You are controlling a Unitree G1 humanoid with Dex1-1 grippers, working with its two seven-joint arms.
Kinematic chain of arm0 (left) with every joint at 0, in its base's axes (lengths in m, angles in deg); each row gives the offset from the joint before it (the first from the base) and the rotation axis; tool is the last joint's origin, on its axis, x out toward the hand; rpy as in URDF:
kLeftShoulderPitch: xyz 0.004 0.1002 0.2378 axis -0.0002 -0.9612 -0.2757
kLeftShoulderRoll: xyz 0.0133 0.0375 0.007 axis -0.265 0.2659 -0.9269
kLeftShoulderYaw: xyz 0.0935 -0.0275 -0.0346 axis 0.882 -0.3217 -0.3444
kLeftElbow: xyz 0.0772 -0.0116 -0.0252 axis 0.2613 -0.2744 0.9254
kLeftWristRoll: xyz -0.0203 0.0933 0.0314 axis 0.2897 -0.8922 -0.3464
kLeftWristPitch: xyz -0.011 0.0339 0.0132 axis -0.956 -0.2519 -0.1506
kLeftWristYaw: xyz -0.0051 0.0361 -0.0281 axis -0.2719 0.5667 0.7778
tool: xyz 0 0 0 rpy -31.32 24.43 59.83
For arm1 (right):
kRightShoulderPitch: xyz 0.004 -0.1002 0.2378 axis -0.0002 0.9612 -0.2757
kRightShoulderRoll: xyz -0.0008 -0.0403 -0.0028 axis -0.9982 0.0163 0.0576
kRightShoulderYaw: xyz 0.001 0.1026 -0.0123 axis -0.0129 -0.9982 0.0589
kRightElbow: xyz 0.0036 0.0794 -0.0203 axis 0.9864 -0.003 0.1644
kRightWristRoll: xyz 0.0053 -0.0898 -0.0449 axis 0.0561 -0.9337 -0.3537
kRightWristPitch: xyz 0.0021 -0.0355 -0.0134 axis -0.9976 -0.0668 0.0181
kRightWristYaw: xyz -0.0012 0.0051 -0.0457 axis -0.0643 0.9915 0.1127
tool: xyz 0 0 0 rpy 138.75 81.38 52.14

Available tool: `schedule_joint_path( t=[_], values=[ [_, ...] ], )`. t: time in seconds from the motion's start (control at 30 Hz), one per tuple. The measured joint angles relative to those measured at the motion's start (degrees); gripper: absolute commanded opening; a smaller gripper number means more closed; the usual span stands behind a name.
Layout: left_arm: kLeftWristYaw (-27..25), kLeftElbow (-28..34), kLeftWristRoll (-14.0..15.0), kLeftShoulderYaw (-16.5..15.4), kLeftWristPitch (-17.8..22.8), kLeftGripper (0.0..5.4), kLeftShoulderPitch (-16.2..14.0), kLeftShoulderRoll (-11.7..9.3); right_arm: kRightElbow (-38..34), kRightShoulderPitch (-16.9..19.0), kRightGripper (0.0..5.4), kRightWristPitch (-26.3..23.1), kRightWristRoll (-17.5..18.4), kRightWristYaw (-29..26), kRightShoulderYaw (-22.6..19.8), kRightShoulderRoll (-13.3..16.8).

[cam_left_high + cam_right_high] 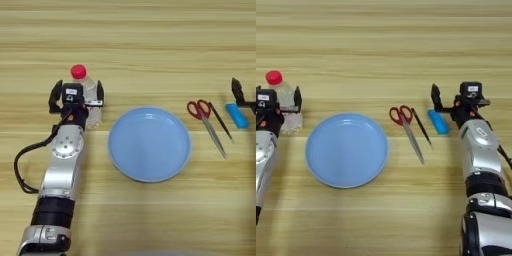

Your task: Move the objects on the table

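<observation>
Left of the blue plate (pixel 149 144): clear bottle (pixel 88 93) upright on the surface (pixel 150 45), red cap up. Left gripper (pixel 76 95) spread open around the bottle, one finger each side, not yet clamped.

Right of the plate, in order: red-handled scissors (pixel 406 122), thin black stick (pixel 421 126), light-blue block (pixel 438 121). Right gripper (pixel 453 97) open, just right of the block, fingers apart, nothing held.

Likely trouble: a light, tall bottle tipped or pushed away from the plate by an off-centre close. Stick and scissors near enough to be nudged during a reach for the block.

Left eye view: whole left forearm, only a sliver of right gripper. Right eye view: full right arm, left gripper cut at the edge.
</observation>
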Motion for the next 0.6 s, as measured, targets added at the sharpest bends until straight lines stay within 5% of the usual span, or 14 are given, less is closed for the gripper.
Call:
schedule_joint_path(
  t=[0.23,0.6],
  values=[
    [0.0,-0.5,0.0,0.0,0.0,5.4,0.0,0.0,0.0,0.0,5.37,0.0,0.0,0.0,0.1,-0.1],
    [-0.9,-1.1,0.1,0.4,-0.6,4.22,0.0,0.0,-0.1,0.0,5.4,0.0,0.0,0.1,0.1,-0.1]
  ],
)
